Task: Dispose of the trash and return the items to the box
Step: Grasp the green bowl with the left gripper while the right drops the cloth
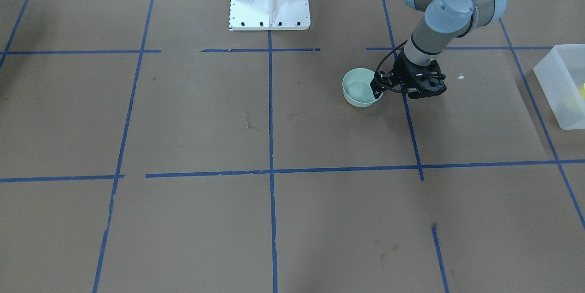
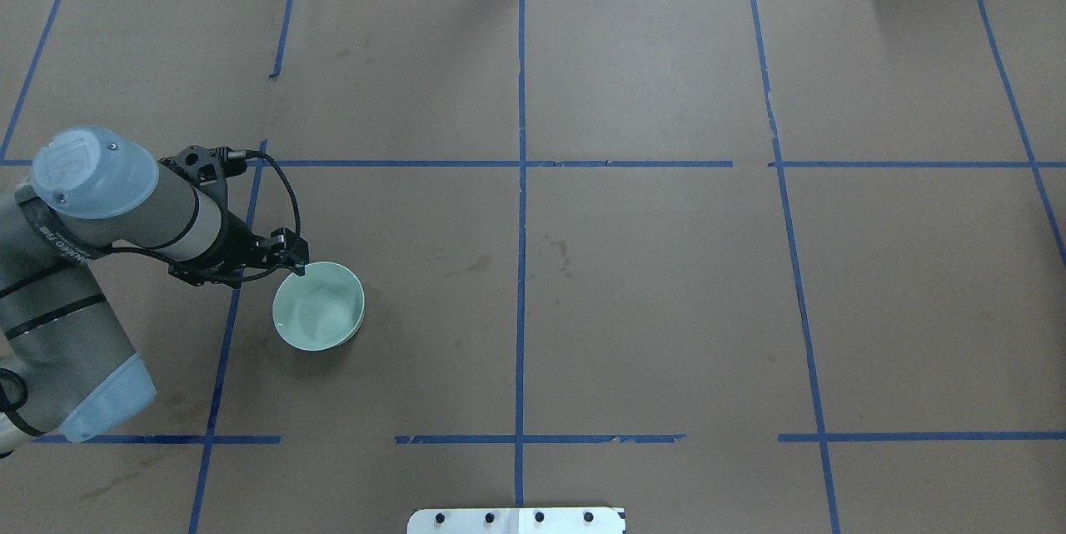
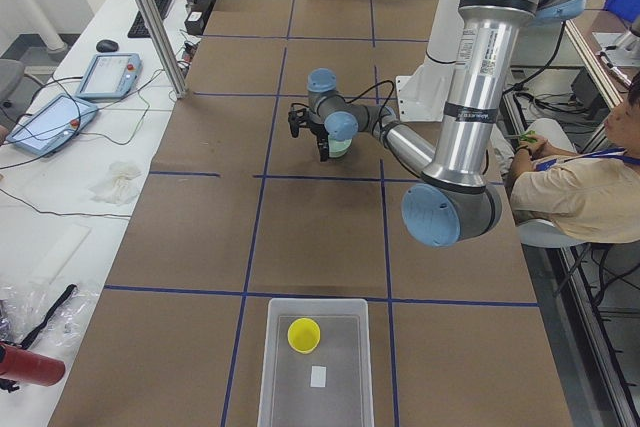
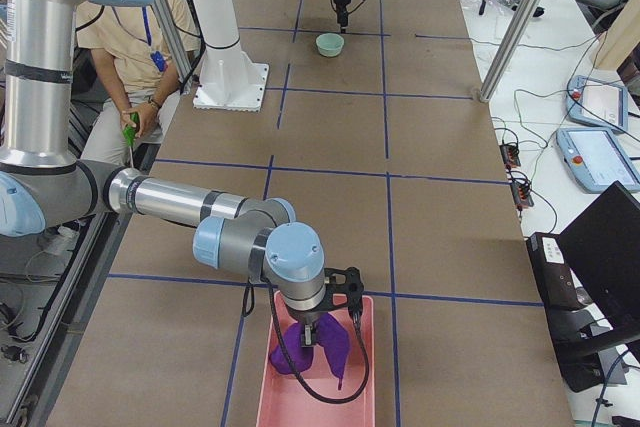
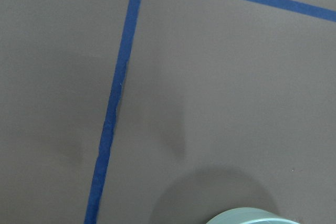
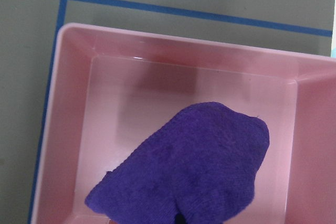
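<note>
The mint-green bowl sits left of the table's middle, but right of it in the front view. My left gripper is at the bowl's rim on its left side and is still wide open; the rim shows at the bottom of the left wrist view. The yellow cup stands in the frosted-white box at the table's left end. My right gripper is shut on a purple cloth that hangs into a pink bin.
The white robot base stands at the table's robot side. Blue tape lines cross the brown table. A seated person is beside the table. Monitors and cables lie on the side bench.
</note>
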Robot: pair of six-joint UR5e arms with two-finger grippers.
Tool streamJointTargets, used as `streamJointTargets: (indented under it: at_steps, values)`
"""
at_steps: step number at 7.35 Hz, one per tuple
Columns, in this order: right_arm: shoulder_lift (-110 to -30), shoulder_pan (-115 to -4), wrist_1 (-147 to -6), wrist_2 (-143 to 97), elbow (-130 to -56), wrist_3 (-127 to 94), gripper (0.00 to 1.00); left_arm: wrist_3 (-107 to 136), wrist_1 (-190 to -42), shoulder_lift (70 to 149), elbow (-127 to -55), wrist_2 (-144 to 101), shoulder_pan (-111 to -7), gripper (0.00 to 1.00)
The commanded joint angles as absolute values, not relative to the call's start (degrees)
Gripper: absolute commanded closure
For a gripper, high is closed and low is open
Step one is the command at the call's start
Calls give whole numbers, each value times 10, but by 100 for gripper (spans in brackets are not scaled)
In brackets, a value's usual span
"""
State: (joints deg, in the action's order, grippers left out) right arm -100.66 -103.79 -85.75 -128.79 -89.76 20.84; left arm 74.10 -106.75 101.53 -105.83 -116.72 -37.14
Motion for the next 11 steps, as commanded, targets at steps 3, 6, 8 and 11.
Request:
streamJointTargets:
  at_steps: [3,6,8,11]
  values:
    - [-1007,-1036,-777,-1286,-817,213,100,739,-1068,1013,-1056,-1166,-328,74]
    - [-1007,-1034,-777,-1288,-805,205,1,739,-1067,1012,-1057,-1165,-323,100]
    - [-1005,-1032,-776,-1289,-810,203,0,738,-1066,1010,-1063,-1165,-324,100]
    - [-964,-1032,-777,-1336,-813,201,0,737,-1064,1009,-1094,-1165,-333,100]
